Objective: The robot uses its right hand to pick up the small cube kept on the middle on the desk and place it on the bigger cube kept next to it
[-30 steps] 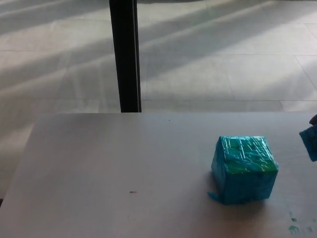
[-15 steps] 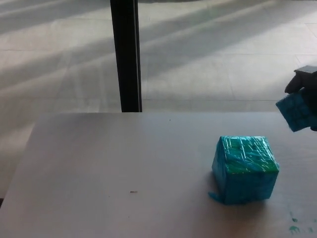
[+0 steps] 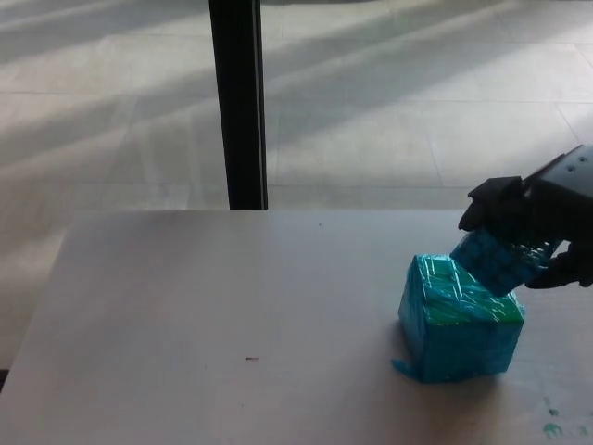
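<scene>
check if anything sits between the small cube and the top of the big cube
Nothing visible does. The right hand holds the small cube tilted, right at the upper right edge of the bigger cube, whose top face is bare.

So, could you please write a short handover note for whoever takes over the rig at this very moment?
Right robot hand: shut on the small cube, holding it tilted over the far right top edge of the big cube.
Left robot hand: not in view.
Big cube stands on the desk, right of centre.
Done: small cube picked up and carried over.
Left: level it, set it on top, let go, pull back.
</scene>
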Robot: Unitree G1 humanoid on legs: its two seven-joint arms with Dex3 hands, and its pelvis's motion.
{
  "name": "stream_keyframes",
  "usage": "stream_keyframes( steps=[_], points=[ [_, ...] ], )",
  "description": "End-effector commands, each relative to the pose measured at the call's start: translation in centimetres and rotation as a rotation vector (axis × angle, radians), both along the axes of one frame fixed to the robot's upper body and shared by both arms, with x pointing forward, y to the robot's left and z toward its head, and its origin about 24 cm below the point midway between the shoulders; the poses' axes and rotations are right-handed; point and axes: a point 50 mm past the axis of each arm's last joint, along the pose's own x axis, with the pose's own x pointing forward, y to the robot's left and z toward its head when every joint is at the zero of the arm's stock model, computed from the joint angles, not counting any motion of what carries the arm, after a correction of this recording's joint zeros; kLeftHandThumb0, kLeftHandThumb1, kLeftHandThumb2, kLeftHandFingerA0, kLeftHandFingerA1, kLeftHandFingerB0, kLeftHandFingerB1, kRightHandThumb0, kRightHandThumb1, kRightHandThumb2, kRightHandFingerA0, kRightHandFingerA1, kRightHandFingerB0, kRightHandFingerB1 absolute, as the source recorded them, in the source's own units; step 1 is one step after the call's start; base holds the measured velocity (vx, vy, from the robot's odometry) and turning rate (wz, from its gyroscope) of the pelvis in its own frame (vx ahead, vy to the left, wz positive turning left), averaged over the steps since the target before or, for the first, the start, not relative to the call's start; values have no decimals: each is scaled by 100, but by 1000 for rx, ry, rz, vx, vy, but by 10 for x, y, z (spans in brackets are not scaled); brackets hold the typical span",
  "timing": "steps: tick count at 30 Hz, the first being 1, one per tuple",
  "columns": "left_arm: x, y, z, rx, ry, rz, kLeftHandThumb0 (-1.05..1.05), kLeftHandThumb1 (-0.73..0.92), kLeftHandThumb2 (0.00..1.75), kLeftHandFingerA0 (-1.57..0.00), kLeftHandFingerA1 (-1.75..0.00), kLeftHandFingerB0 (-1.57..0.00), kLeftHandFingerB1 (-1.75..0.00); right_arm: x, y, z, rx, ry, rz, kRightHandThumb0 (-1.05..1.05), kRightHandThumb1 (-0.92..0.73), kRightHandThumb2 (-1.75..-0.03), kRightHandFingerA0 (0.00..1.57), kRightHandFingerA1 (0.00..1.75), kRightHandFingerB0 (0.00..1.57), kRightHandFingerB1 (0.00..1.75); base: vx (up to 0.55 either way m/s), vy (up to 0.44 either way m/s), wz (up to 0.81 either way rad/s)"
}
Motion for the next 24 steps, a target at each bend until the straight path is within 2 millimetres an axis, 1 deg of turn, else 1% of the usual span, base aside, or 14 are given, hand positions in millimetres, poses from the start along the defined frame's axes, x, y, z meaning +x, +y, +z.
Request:
stream_keyframes(
  steps=[1,3,7,11,12,14,15,17,18,20,21,22,23,24],
  points=[
    [-3,4,2,-5,9,35,-66,63,59,-38,-69,-65,-57,-2,3,-9,-53,37,18,-29,-67,-63,82,167,82,87,0,0,0],
    [-3,3,2,10,9,17,-65,63,59,-52,-68,-69,-63,0,5,-9,-53,35,16,-26,-71,-68,78,170,72,123,0,0,0],
    [-2,4,2,4,4,27,-67,62,59,-47,-61,-69,-60,5,7,-7,-34,40,0,-26,-73,-66,83,171,75,113,0,0,0],
    [0,5,4,19,16,15,-66,63,59,-52,-66,-66,-58,7,10,-8,-45,33,-3,-29,-72,-66,75,173,70,131,0,0,0],
    [0,5,5,31,30,-12,-69,65,60,-42,-61,-62,-53,8,12,-8,-45,29,1,-29,-72,-63,81,172,73,117,0,0,0],
    [1,5,5,10,10,15,-66,62,58,-44,-62,-67,-59,9,13,-8,-37,25,5,-30,-72,-63,84,172,77,109,0,0,0],
    [1,5,5,2,7,27,-65,63,59,-45,-62,-68,-61,10,14,-8,-33,19,5,-31,-71,-66,81,172,81,92,0,0,0],
    [2,5,5,2,9,27,-65,63,59,-45,-62,-68,-61,11,14,-8,-32,16,5,-31,-71,-66,81,172,81,92,0,0,0],
    [3,5,6,23,24,-19,-67,66,60,-46,-64,-57,-51,12,15,-9,-38,10,5,-32,-73,-67,76,173,68,135,0,0,0],
    [2,5,5,24,19,-3,-67,65,60,-51,-69,-63,-55,15,19,-11,-29,3,4,-32,-73,-65,76,169,65,141,0,0,0],
    [3,5,5,32,29,-17,-66,53,99,-45,-67,-56,-63,16,20,-11,-32,3,-4,-33,-73,-66,75,163,76,105,0,0,0],
    [3,5,5,32,29,-17,-66,53,99,-45,-67,-56,-63,16,20,-11,-32,3,-4,-33,-73,-66,75,163,76,105,0,0,0],
    [3,5,6,13,8,2,-70,62,60,-62,-98,-67,-62,17,23,-11,-51,16,-15,-34,-72,-65,73,157,81,61,0,0,0],
    [3,5,7,17,5,-16,-72,63,59,-48,-87,-65,-57,17,25,-11,-62,23,-20,-32,-71,-65,73,158,80,68,0,0,0]
  ],
)
